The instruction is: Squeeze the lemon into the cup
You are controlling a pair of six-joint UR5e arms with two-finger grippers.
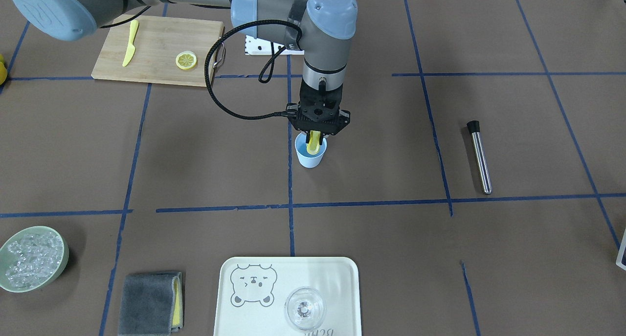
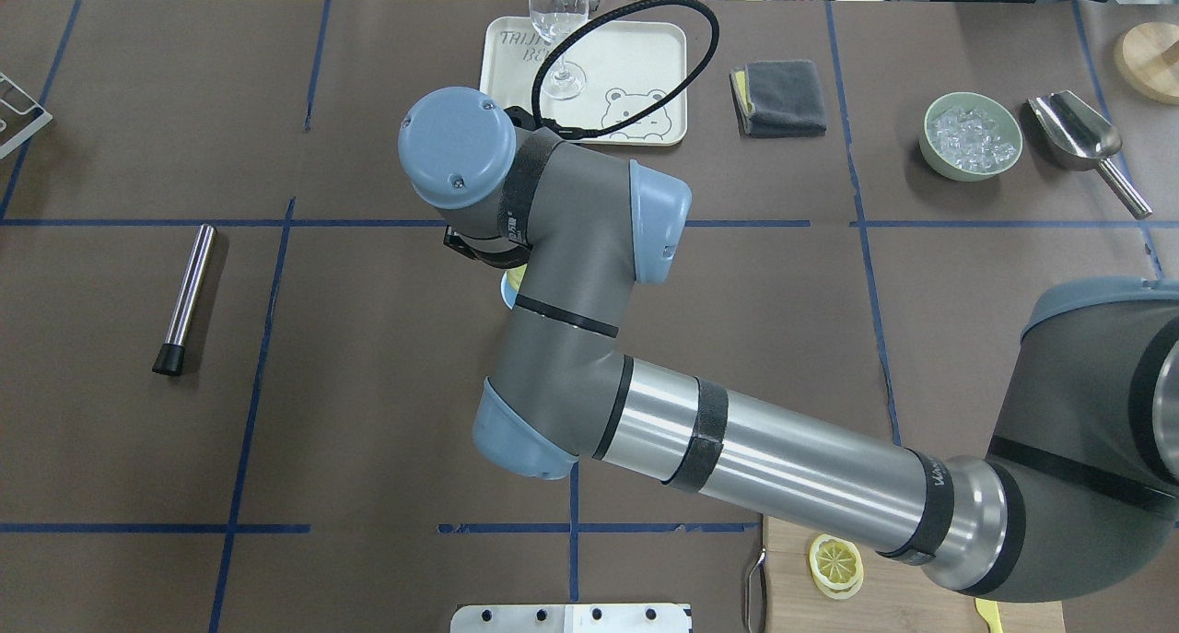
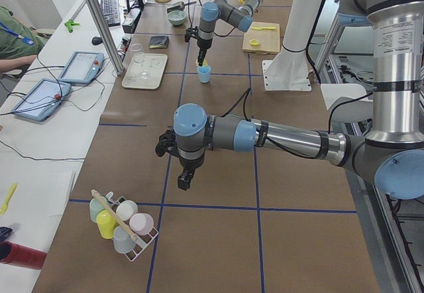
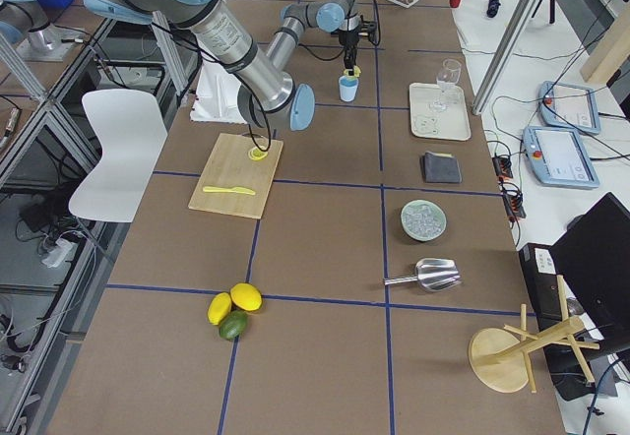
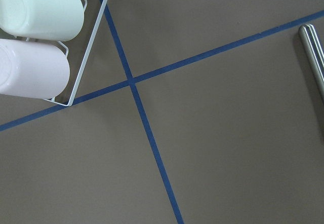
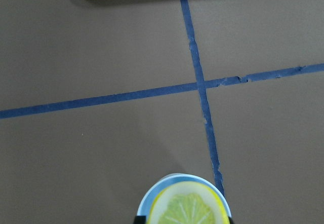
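Lemon slice (image 1: 313, 141), thin and round with a yellow rind and paler segmented flesh, hangs directly over the small pale blue tapered cup (image 1: 309, 159), near the middle of the brown paper-covered table with blue tape lines (image 1: 489, 257). The grey right arm (image 2: 755, 467) reaches far across that table and turns its wrist straight down above the cup. The left arm (image 3: 291, 137) hangs over bare paper beside a white wire rack of pastel cups (image 3: 151, 240), well apart from the task; we cannot tell whether the left gripper (image 3: 184, 177) is spread or closed. The right arm is thus much the nearer.

Toward the robot lies a bamboo cutting board (image 1: 161, 37) carrying a second slice of lemon (image 1: 186, 60) and a yellow plastic knife (image 1: 130, 50). On the operators' side, a white tray with a bear drawing (image 1: 337, 287) bears a clear stemmed glass (image 1: 304, 308).

The right gripper (image 1: 314, 140) is opening around the slice, letting it go. The slice stands on edge with its long axis roughly upright, in line with the gripper. Its lower edge seems to dip into the cup's mouth, though we cannot say how far. From the right wrist camera, the slice covers most of the white rim, so it looks centred.

We judge that the release calls for no sideways travel, only a wider opening, since the cup lies straight below the hand. The risk we see is the slice slipping free.
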